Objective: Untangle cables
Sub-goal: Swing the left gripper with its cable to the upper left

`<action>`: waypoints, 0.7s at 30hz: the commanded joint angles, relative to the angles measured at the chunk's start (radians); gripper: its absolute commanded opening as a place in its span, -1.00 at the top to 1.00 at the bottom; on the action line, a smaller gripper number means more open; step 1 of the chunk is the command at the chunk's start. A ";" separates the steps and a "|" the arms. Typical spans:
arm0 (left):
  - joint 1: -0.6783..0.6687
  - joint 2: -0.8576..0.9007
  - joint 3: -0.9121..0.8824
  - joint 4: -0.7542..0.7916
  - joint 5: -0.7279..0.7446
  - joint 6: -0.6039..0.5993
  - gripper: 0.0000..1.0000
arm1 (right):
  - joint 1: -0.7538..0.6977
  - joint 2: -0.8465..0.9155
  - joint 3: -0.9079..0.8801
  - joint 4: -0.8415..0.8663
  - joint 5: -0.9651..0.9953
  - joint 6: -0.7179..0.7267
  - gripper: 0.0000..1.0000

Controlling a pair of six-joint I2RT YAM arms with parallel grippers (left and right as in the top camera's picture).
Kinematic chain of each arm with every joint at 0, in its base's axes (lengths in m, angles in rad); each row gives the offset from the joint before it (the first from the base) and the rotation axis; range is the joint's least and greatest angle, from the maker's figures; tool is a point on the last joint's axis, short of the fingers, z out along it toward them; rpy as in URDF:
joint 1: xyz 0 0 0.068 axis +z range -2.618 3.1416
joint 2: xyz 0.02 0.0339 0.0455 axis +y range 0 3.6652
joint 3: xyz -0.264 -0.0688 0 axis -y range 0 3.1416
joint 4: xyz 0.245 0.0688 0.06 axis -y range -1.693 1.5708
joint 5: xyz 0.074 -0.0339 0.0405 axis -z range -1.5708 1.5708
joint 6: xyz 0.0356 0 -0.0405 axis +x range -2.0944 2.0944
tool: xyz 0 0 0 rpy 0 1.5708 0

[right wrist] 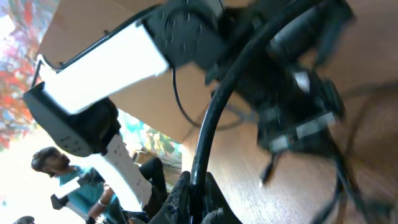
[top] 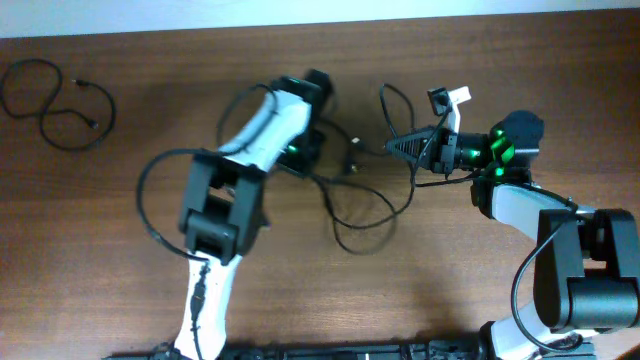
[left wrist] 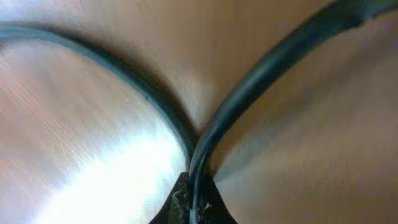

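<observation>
Overhead view first: on the brown wooden table a tangle of thin black flexible cables lies mid-table, its long axis running side to side between the two claws, with loops sagging toward the robot's edge and one loop rising toward the far edge. How many strands are in that tangle cannot be told from above. One more, a lone thin black cable, lies coiled at the far left corner, well apart from the rest. Two arms and two claws are in play. The left gripper points down onto the left end of the tangle. Up close from the left wrist, the left gripper is pressed together, pinching cable right at the tips. Two strands fan out from the pinch, one arcing up to the left, the other sweeping up to the right. The right gripper points left at the tangle's right end. In the right wrist view the right gripper is likewise clamped tight on a strand, which climbs straight up from the tips and then bends to the upper right. Bare wood lies open left of the tangle and toward the near edge, and the far edge is well beyond both claws.
</observation>
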 commanded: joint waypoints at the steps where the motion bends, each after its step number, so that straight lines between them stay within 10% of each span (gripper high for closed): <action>1: 0.105 -0.066 0.118 -0.007 -0.091 0.077 1.00 | 0.003 0.010 0.008 -0.091 -0.010 -0.004 0.92; 21: 0.362 -0.405 0.238 0.167 -0.306 0.279 1.00 | 0.002 0.010 -0.174 -0.302 0.053 -0.240 0.92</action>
